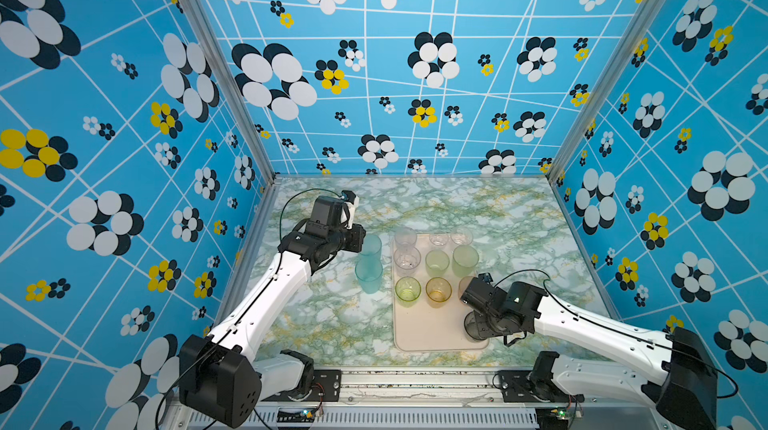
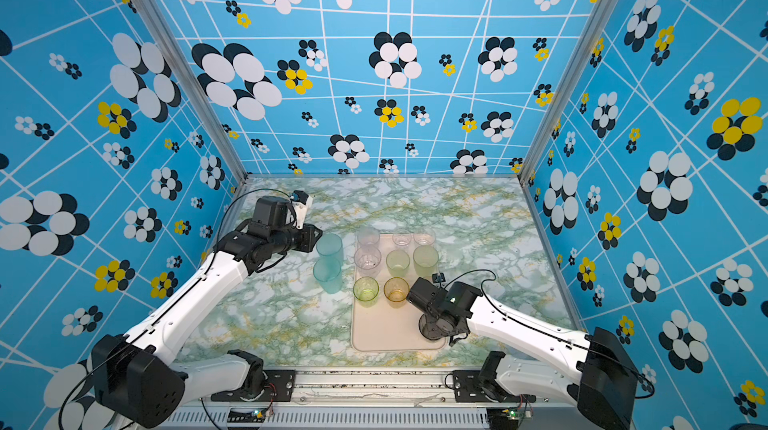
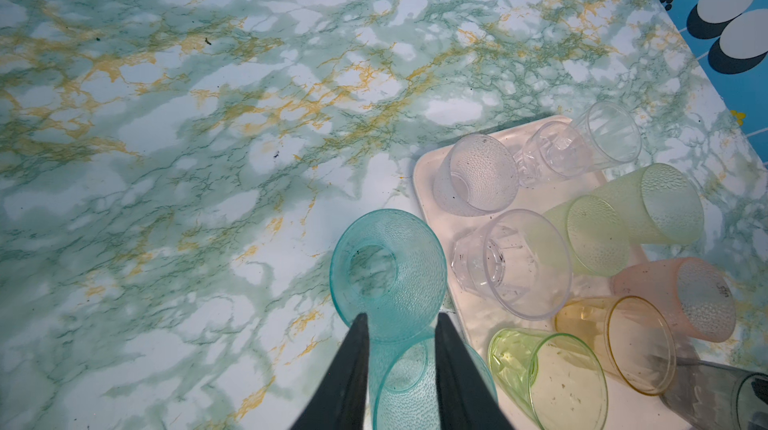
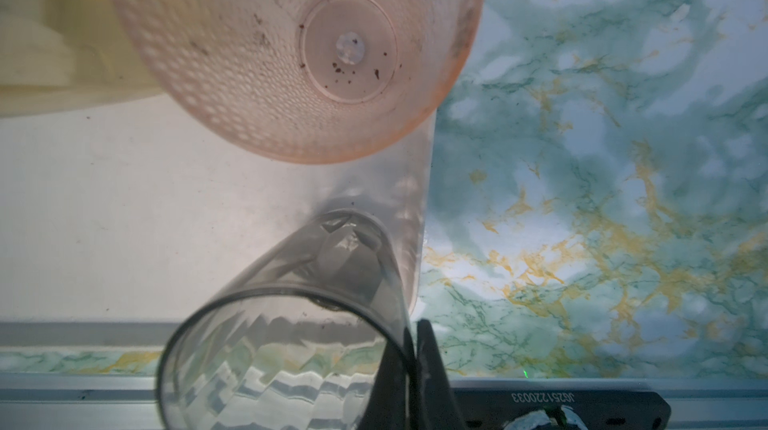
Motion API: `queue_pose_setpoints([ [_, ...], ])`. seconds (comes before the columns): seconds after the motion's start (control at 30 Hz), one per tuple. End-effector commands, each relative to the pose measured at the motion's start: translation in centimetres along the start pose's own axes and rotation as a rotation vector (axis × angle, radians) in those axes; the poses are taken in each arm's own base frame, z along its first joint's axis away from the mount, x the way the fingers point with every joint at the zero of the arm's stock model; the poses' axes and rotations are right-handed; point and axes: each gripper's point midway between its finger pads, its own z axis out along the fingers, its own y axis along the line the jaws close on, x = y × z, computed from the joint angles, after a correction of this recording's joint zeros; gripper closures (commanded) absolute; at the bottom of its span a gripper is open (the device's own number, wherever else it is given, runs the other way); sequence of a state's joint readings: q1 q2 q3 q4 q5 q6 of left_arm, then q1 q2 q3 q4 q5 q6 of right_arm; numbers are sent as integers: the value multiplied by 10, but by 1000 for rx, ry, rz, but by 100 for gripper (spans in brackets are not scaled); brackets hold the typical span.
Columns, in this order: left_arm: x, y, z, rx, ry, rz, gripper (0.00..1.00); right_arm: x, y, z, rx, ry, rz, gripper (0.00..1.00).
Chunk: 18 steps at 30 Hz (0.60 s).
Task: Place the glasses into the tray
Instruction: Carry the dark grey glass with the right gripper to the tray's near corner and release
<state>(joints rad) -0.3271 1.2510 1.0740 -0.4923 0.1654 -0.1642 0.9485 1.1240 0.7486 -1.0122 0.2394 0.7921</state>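
Note:
The cream-pink tray (image 1: pixel 432 332) (image 2: pixel 386 334) holds several upright glasses: clear ones at the back, two pale green, a lime (image 1: pixel 407 291), an amber (image 1: pixel 438 291) and a pink (image 4: pixel 291 54). My right gripper (image 4: pixel 409 345) is shut on the rim of a smoky grey glass (image 1: pixel 473 330) (image 4: pixel 291 307) at the tray's near right corner. One finger is inside it and one outside. Two teal-blue glasses (image 1: pixel 370 247) (image 1: pixel 368 278) stand on the table left of the tray. My left gripper (image 3: pixel 402 322) hangs over them, narrowly open, with the nearer teal glass (image 3: pixel 409 382) showing between its fingers.
Marble tabletop (image 1: pixel 324 324) spreads left of the tray and behind it. A metal rail (image 1: pixel 415 382) runs along the front edge. Patterned blue walls close in the left, right and back sides.

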Motion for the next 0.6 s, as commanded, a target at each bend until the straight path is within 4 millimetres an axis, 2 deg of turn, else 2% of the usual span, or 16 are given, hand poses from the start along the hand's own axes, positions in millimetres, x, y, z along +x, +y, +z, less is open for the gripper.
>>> queue_pose_setpoints([
  [0.0, 9, 5, 1, -13, 36, 6, 70, 7, -4, 6, 22, 32, 12, 98],
  [0.1, 9, 7, -3, -29, 42, 9, 71, 7, -5, 7, 23, 36, 15, 95],
  [0.2, 11, 11, -7, -56, 58, 12, 71, 6, -6, 5, 25, 32, 15, 80],
  [0.27, 13, 16, -10, -84, 76, 19, 71, 2, -9, -1, 32, 14, 15, 73],
  [0.43, 23, 32, -8, -157, 152, 24, 70, -26, -16, -39, 32, -109, 17, 59],
  [0.57, 29, 34, 5, -137, 185, 4, 68, -48, -16, -67, -2, -192, 14, 56],
])
